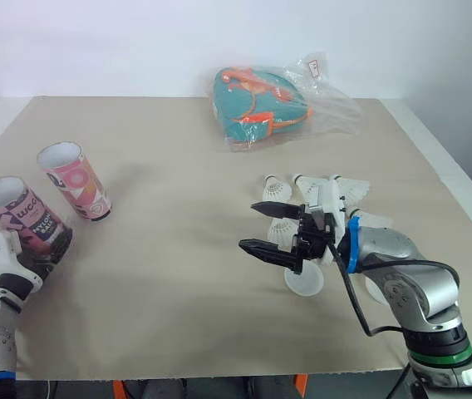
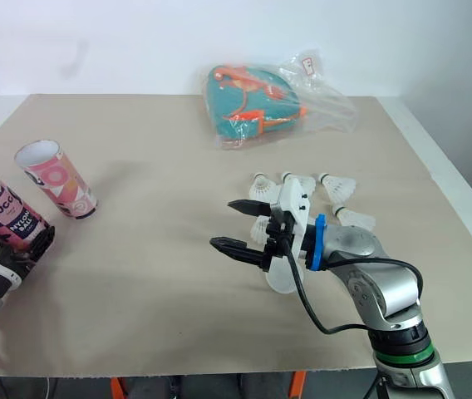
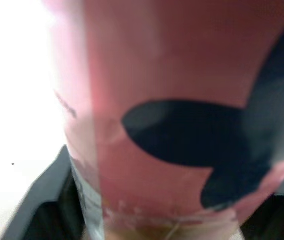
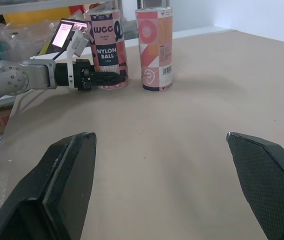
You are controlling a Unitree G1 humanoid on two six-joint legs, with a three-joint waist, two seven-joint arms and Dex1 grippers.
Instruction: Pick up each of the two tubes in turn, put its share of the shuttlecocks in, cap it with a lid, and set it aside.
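At the left edge of the tabletop (image 1: 169, 274) the left gripper (image 2: 36, 241) clasps the dark tube (image 2: 3, 212) low on its wall, likely light, crushable, wanting a gentle squeeze, while the right gripper (image 1: 248, 226) hangs wide open, empty.

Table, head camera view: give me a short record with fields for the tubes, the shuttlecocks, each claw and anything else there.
Dark-labelled tube: upright near the left side of the table, open-topped, left claw closing on its base
Pink tube: upright just beside it, open-topped, free
Shuttlecocks: white, lying loose on the right side
Right claw: open, empty, beside the shuttlecocks
Other: teal bag in clear plastic at the far side
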